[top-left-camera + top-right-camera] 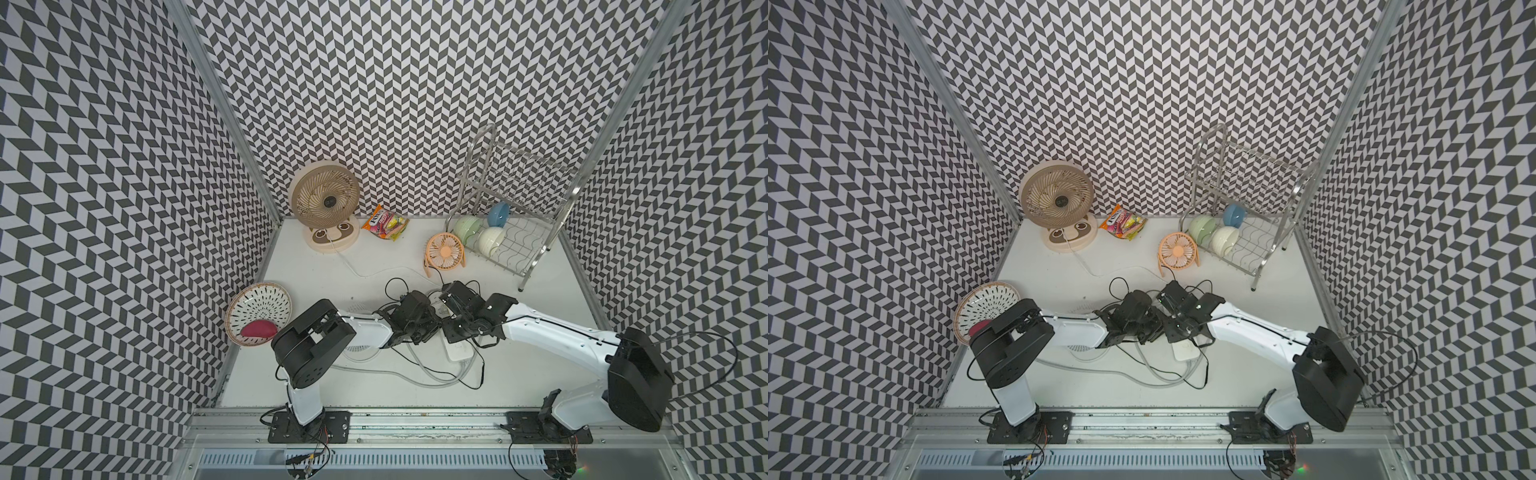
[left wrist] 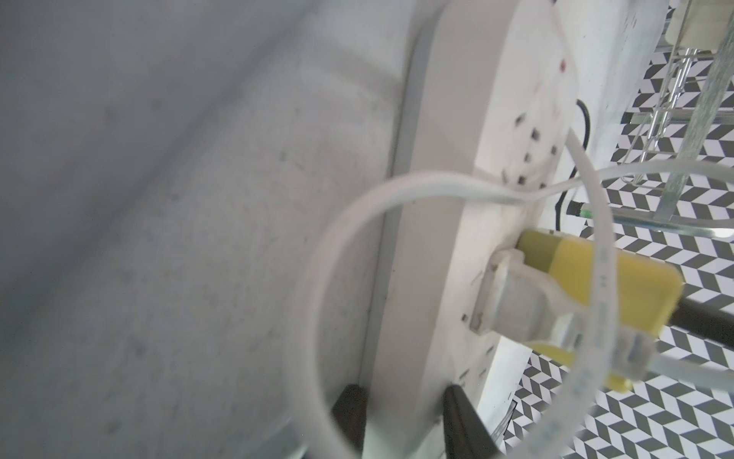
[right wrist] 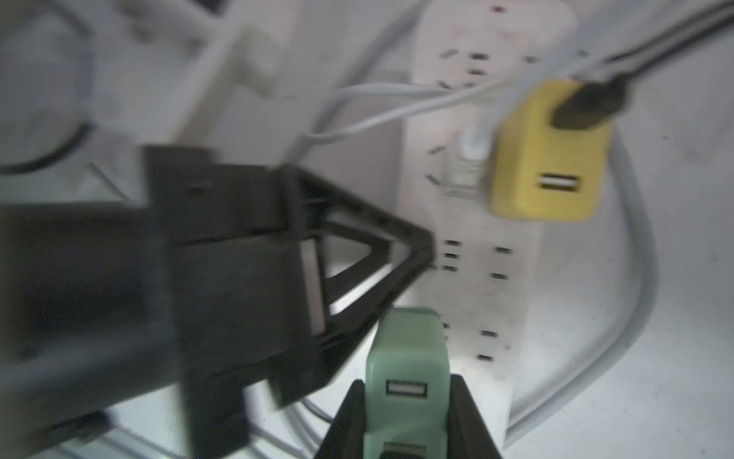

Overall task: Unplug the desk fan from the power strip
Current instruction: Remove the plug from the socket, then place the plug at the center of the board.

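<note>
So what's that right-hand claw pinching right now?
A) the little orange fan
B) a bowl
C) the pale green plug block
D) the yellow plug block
C: in the right wrist view the right gripper clamps the pale green plug block between its fingers; the yellow plug block stands clear of it on the power strip.

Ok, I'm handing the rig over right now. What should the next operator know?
Left gripper: jaws part open astride the power strip's edge.
Right gripper: jaws shut on the green adapter over the strip.
Yellow adapter and white plug sit plugged in further along.
Done: right grip set. Left: pull the green adapter clear; whether its prongs are out isn't visible.
</note>
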{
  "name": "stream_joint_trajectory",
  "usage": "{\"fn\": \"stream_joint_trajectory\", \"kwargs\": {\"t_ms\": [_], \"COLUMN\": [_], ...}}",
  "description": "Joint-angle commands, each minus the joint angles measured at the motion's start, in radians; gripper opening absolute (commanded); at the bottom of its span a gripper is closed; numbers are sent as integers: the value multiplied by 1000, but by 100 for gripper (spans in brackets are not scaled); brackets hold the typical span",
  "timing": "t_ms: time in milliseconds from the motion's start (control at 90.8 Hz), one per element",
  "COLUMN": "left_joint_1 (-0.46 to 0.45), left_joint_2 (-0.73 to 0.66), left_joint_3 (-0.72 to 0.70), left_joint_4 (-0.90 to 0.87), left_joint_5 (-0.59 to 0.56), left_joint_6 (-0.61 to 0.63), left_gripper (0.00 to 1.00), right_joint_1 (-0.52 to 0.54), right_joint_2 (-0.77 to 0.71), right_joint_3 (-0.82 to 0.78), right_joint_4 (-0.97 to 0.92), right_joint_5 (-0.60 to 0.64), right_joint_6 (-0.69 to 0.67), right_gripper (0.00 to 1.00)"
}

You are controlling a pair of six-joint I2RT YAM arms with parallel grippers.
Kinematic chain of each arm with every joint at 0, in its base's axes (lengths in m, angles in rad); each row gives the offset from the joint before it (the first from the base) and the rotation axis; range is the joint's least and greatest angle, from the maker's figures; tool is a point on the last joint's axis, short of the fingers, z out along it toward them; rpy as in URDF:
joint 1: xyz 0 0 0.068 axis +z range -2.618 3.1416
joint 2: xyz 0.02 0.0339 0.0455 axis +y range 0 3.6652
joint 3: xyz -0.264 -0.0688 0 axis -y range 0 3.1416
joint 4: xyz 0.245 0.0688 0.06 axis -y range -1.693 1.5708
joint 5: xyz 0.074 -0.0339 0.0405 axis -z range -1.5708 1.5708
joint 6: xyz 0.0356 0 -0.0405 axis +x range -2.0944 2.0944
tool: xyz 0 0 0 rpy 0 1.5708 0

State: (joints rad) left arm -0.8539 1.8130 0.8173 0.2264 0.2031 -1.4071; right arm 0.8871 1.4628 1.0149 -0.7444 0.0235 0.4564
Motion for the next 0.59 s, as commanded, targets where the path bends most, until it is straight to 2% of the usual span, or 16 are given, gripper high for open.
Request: {"fn": "stream_joint_trajectory", "kwargs": {"t_ms": [0,198,584], "left_joint_1": [-15,-14,-38], "left_joint_2": [84,82,-91], "left_joint_3": [-50,-47,65], "left_joint_4": [-241,-233,-213], "left_joint_5": [-31,-32,-168], "left_joint_6": [2,13,166], "left_gripper": [36,37,49], "right_joint_1": [60,21,-35], "right_joint_2": [-3,-60,-275], "right_joint_3": [68,72,59], "right_joint_4": [248,150,18], "right_joint_5": [-135,-3,51], "right_joint_6": [9,-8,0], "right_gripper": [22,22,24]}}
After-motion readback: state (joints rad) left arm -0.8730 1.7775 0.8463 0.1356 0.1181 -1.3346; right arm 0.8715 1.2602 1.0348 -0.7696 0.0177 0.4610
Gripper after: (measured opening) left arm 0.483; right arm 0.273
